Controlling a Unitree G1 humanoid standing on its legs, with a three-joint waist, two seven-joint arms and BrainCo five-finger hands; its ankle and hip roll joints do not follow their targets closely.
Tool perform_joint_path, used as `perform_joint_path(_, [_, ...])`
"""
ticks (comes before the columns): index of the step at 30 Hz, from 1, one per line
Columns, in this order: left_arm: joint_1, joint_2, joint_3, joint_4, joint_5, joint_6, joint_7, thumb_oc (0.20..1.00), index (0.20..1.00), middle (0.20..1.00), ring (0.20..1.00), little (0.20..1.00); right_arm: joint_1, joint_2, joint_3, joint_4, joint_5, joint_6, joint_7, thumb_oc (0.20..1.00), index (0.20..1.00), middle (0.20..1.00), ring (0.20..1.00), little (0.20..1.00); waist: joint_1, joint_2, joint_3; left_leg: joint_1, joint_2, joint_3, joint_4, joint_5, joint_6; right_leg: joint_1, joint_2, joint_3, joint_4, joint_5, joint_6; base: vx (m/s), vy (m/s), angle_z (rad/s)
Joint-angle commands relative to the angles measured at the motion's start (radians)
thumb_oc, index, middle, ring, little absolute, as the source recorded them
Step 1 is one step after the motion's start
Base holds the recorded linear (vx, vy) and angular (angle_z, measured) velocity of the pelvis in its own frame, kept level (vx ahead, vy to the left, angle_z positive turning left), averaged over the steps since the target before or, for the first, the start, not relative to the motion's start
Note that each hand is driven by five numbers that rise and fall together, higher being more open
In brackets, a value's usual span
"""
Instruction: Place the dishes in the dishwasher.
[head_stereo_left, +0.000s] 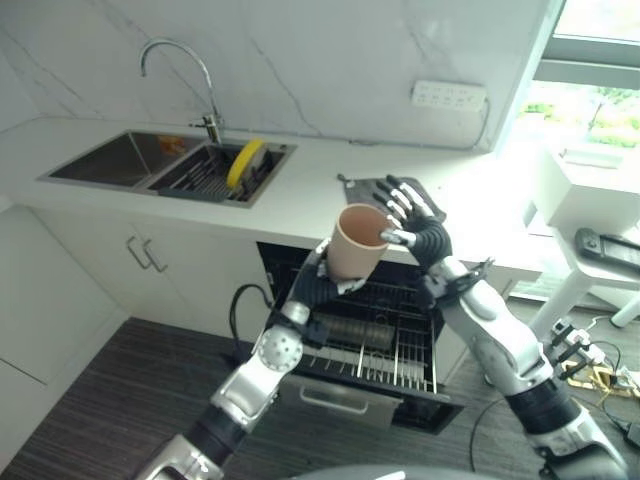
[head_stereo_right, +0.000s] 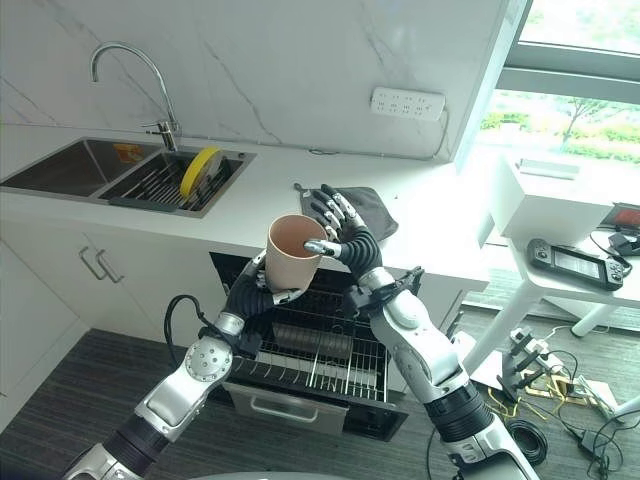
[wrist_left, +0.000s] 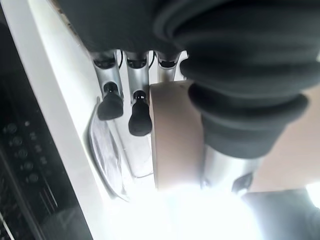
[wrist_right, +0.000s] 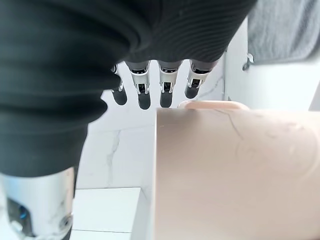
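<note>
A beige cup (head_stereo_left: 355, 245) hangs upright above the pulled-out dishwasher rack (head_stereo_left: 390, 340). My left hand (head_stereo_left: 312, 285) grips it from below and behind; in the left wrist view the thumb is curled against the cup (wrist_left: 175, 135) and the fingers (wrist_left: 140, 115) run along its far side. My right hand (head_stereo_left: 425, 235) is beside the cup's rim on the right, fingers spread and straight, thumb tip at the rim. In the right wrist view its fingers (wrist_right: 142, 92) reach past the cup (wrist_right: 235, 175) without closing on it. A yellow plate (head_stereo_left: 243, 163) stands in the sink's drying rack.
The open dishwasher sits under the white counter (head_stereo_left: 300, 195), its lower drawer front (head_stereo_left: 335, 400) sticking out. A grey mat (head_stereo_right: 375, 210) lies on the counter behind the hands. At the back left are the sink (head_stereo_left: 110, 160) and faucet (head_stereo_left: 190, 65). A white side table (head_stereo_right: 570, 262) stands right.
</note>
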Motion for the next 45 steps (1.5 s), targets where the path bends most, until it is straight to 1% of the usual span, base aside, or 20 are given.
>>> perform_joint_path(1, [-0.091,0.007,0.055,-0.050,-0.060,-0.044,-0.037,0.200,0.200,0.200,0.200,0.200,-0.073,0.012,-0.038,-0.075,-0.126,-0.078,-0.016,1.000,1.000,1.000,1.000,1.000,0.000,-0.036,0.020,0.075,0.057,0.001,0.005,-0.180,-0.012,0.013,-0.035,0.007,0.000,-0.079,0.027,0.00,0.000,0.00])
perform_joint_path(8, [-0.084,0.005,0.074,-0.096,-0.115,-0.038,-0.086,0.200,0.200,0.200,0.200,0.200,-0.065,-0.007,-0.043,-0.080,-0.216,-0.092,-0.031,1.000,1.000,1.000,1.000,1.000,-0.003,-0.037,0.024,0.075,0.057,-0.003,0.005,-0.181,-0.010,0.011,-0.033,0.021,0.000,-0.080,0.025,0.00,0.000,0.00])
perform_joint_path(12, [-0.088,0.007,0.091,-0.124,-0.119,-0.015,-0.106,0.200,0.200,0.200,0.200,0.200,-0.070,-0.013,-0.049,-0.089,-0.248,-0.089,-0.031,1.000,1.000,1.000,1.000,1.000,-0.003,-0.036,0.028,0.076,0.057,-0.006,0.005,-0.182,-0.011,0.012,-0.033,0.022,0.000,-0.080,0.024,0.00,0.000,0.00])
perform_joint_path(20, [-0.087,0.015,0.106,-0.130,-0.086,-0.012,-0.108,0.200,0.200,0.200,0.200,0.200,-0.078,-0.017,-0.043,-0.082,-0.258,-0.046,-0.017,1.000,1.000,1.000,1.000,1.000,-0.002,-0.037,0.027,0.077,0.056,-0.007,0.005,-0.183,-0.011,0.012,-0.034,0.025,0.000,-0.080,0.023,0.00,0.000,0.00])
perform_joint_path(24, [-0.093,0.023,0.110,-0.127,-0.080,-0.006,-0.110,0.200,0.200,0.200,0.200,0.200,-0.084,-0.028,-0.036,-0.073,-0.245,-0.003,-0.010,1.000,1.000,1.000,1.000,1.000,-0.002,-0.040,0.028,0.079,0.057,-0.006,0.005,-0.183,-0.012,0.014,-0.033,0.026,0.000,-0.081,0.024,0.00,0.000,0.00])
perform_joint_path(30, [-0.098,0.032,0.113,-0.131,-0.043,-0.005,-0.122,0.200,0.200,0.200,0.200,0.200,-0.081,-0.030,-0.031,-0.071,-0.249,0.028,0.015,1.000,1.000,1.000,1.000,1.000,-0.002,-0.043,0.027,0.080,0.058,-0.005,0.005,-0.183,-0.014,0.015,-0.033,0.026,0.000,-0.081,0.024,0.00,0.000,0.00])
perform_joint_path(32, [-0.102,0.034,0.114,-0.133,-0.038,-0.006,-0.129,0.200,0.200,0.200,0.200,0.200,-0.083,-0.029,-0.027,-0.069,-0.251,0.033,0.016,1.000,1.000,1.000,1.000,1.000,-0.001,-0.044,0.028,0.080,0.059,-0.005,0.005,-0.183,-0.014,0.015,-0.033,0.026,0.000,-0.081,0.024,0.00,0.000,0.00])
perform_joint_path(36, [-0.116,0.041,0.102,-0.123,0.002,-0.027,-0.132,0.200,0.200,0.200,0.200,0.200,-0.101,-0.028,-0.019,-0.051,-0.231,0.044,0.012,1.000,1.000,1.000,1.000,1.000,0.001,-0.046,0.029,0.081,0.059,-0.005,0.005,-0.183,-0.015,0.017,-0.031,0.025,0.000,-0.081,0.024,0.00,0.000,0.00])
perform_joint_path(38, [-0.121,0.042,0.095,-0.116,0.004,-0.024,-0.135,0.200,0.200,0.200,0.200,0.200,-0.110,-0.021,-0.010,-0.045,-0.230,0.050,0.018,1.000,1.000,1.000,1.000,1.000,0.001,-0.046,0.029,0.084,0.058,-0.005,0.005,-0.183,-0.015,0.019,-0.031,0.024,0.000,-0.080,0.024,0.00,0.000,0.00])
perform_joint_path(39, [-0.123,0.042,0.089,-0.116,0.008,-0.022,-0.135,0.200,0.200,0.200,0.200,0.200,-0.120,-0.016,-0.001,-0.046,-0.233,0.063,0.024,1.000,1.000,1.000,1.000,1.000,0.002,-0.045,0.026,0.084,0.058,-0.004,0.005,-0.183,-0.015,0.019,-0.032,0.023,0.000,-0.081,0.025,0.00,0.000,0.00])
perform_joint_path(45, [-0.134,0.042,0.092,-0.125,0.005,-0.009,-0.145,0.200,0.200,0.200,0.200,0.200,-0.133,-0.011,0.007,-0.041,-0.241,0.072,0.029,1.000,1.000,1.000,1.000,1.000,0.005,-0.044,0.025,0.083,0.057,-0.005,0.005,-0.182,-0.015,0.019,-0.033,0.021,0.000,-0.080,0.024,0.00,0.000,0.00])
